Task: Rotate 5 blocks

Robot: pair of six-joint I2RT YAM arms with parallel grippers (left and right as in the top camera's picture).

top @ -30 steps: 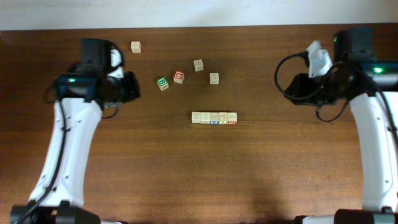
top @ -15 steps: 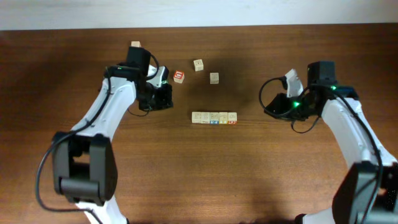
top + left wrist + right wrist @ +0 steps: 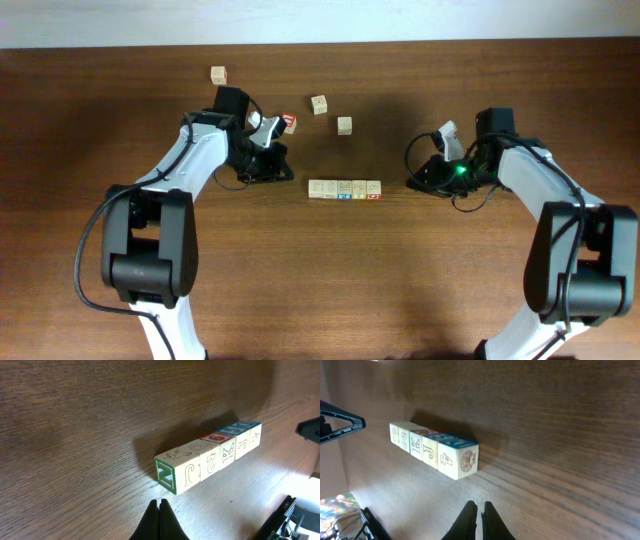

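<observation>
Well, left gripper (image 3: 160,506) and right gripper (image 3: 479,508), both clenched empty, flank the row of blocks (image 3: 344,189); an uneven push at either end could buckle it.

Stray cubes (image 3: 344,125) on dark wooden table (image 3: 320,280)

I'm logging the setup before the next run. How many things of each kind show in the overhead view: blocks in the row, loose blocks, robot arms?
Blocks in the row: 5
Loose blocks: 4 in view
Robot arms: 2
Total: 11
</observation>
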